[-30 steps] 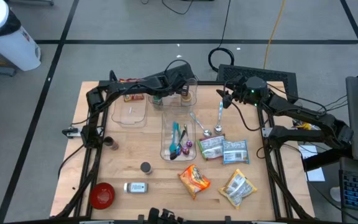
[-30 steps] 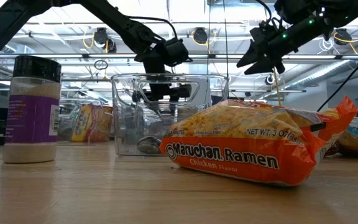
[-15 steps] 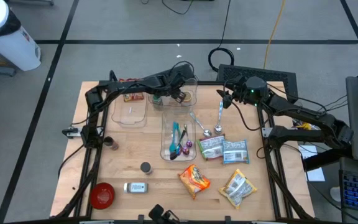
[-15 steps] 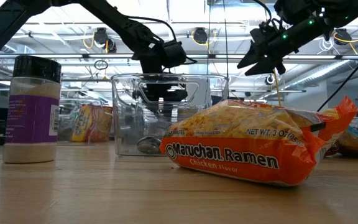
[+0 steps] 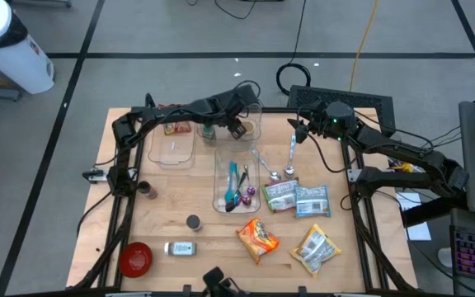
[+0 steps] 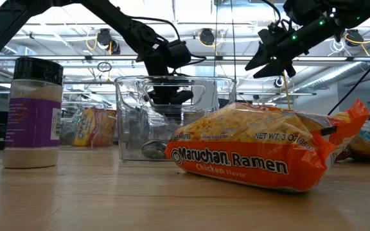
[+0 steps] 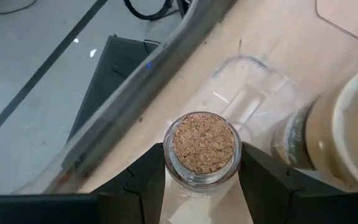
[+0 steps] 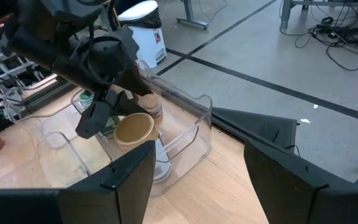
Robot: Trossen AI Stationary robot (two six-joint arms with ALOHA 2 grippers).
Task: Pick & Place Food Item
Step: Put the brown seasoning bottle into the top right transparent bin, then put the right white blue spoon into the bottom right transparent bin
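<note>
A small glass jar with a cork stopper (image 7: 204, 146) stands upright inside the clear bin (image 5: 256, 115) at the table's far middle. My left gripper (image 5: 237, 128) is shut on it and slants down into the bin. Beside it in the bin stands a larger tan-lidded container (image 7: 347, 137), which shows in the right wrist view as the tan-lidded container (image 8: 134, 129). My right gripper (image 5: 297, 132) hangs open above the table to the bin's right, fingers wide apart (image 8: 197, 180), holding nothing. My left gripper pinches the jar between its two fingers, one on each side of the glass neck (image 7: 168, 167) just below the cork. The fingers come slanting down from the table's left. The jar stays upright; whether its base rests on the bin's floor, I cannot tell.
A second clear bin (image 5: 171, 147) sits at the far left, and a third (image 5: 236, 183) with utensils in the middle. A ramen packet (image 5: 258, 238) and snack packs (image 5: 297, 198) lie at the near right. Shakers (image 5: 192, 223) and a red bowl (image 5: 135, 259) stand near left.
My left gripper has rolled about the line that it points along while staying over the far bin, still shut on the jar. My right gripper has kept still.
</note>
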